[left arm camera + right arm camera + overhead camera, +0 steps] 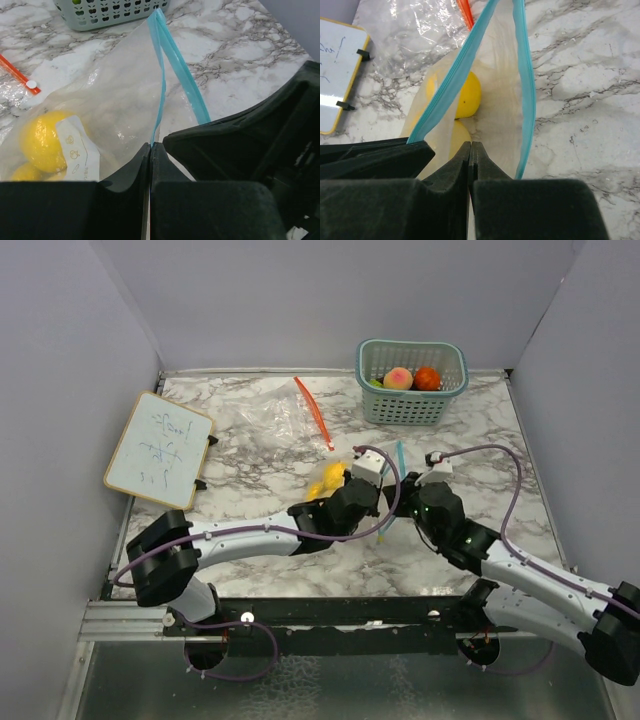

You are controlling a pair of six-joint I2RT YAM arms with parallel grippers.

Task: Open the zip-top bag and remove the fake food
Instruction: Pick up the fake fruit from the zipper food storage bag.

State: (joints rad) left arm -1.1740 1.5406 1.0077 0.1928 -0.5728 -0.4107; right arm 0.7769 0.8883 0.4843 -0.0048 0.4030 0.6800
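Only left pincer [150, 148] clamps the zip-top bag [120, 95]; whiteboard [158, 448] scribbles unreadable.

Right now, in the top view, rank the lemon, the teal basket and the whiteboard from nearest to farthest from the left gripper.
From the left gripper:
1. The lemon, just to its left, inside the zip-top bag that it pinches.
2. The teal basket, at the back, slightly right.
3. The whiteboard, far left by the wall.
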